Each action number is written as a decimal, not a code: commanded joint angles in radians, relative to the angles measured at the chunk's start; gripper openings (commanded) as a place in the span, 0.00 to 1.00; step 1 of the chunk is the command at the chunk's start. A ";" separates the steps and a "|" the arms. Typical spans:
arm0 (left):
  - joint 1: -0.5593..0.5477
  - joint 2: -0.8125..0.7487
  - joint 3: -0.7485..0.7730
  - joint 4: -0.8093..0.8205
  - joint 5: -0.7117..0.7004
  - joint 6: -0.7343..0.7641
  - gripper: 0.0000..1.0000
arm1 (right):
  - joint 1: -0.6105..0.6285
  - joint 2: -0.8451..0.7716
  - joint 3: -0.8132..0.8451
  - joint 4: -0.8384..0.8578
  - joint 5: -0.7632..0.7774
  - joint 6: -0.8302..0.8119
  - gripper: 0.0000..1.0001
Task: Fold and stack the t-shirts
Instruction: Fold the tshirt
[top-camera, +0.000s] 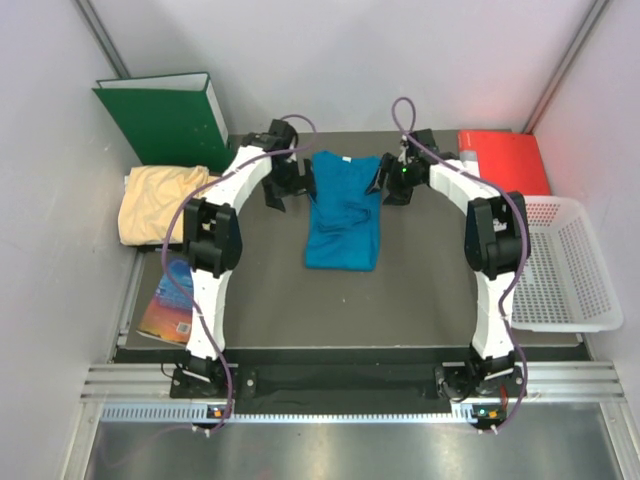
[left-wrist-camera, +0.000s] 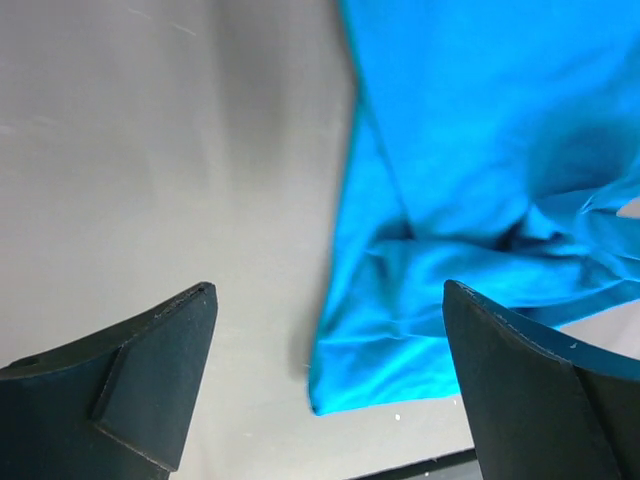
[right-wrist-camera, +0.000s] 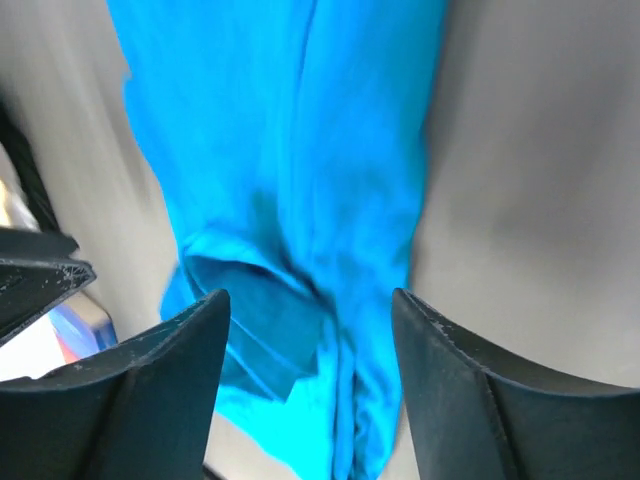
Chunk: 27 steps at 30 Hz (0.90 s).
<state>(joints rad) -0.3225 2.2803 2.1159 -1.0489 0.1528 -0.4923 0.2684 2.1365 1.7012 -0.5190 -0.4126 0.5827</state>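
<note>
Two t-shirts lie on the dark bench (top-camera: 250, 290). The teal-blue t-shirt (top-camera: 343, 215) sits at the middle of the top view, gathered into a narrow strip that runs from 12 o'clock, where the neck end lies, down to a squarer edge at 6 o'clock. Its cloth is bright and smooth over most of its length, with a rumpled ridge of overlapped layers across the middle. The pale yellow-orange t-shirt (top-camera: 160, 203) lies well apart at about 9 o'clock of the teal one, folded into a compact rectangle at the bench's edge, just at 6 o'clock of the green binder (top-camera: 165, 115). The left gripper (top-camera: 281, 190) hangs just beside the strip's upper part at 9 o'clock, its jaws spread wide with nothing between them; its wrist view shows bare bench and the shirt's wrinkled edge below. The right gripper (top-camera: 393, 184) hangs at 3 o'clock of the same end, jaws parted and gripping nothing, with the shirt blurred beneath them. At 2 o'clock lies a red folder (top-camera: 505, 160), and at 3 o'clock a white basket (top-camera: 565, 265).
</note>
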 joint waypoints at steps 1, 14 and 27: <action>0.065 -0.091 -0.065 0.089 0.063 0.047 0.99 | -0.017 -0.039 0.051 0.139 -0.009 0.045 0.67; 0.074 -0.015 -0.047 0.092 0.174 0.115 0.99 | 0.052 -0.073 0.116 -0.179 -0.176 -0.237 0.00; 0.105 0.027 -0.034 0.089 0.188 0.106 0.99 | 0.172 -0.029 0.169 -0.432 -0.132 -0.411 0.00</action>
<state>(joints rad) -0.2348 2.3112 2.0487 -0.9859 0.3218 -0.3931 0.4175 2.1021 1.7916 -0.8410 -0.5594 0.2508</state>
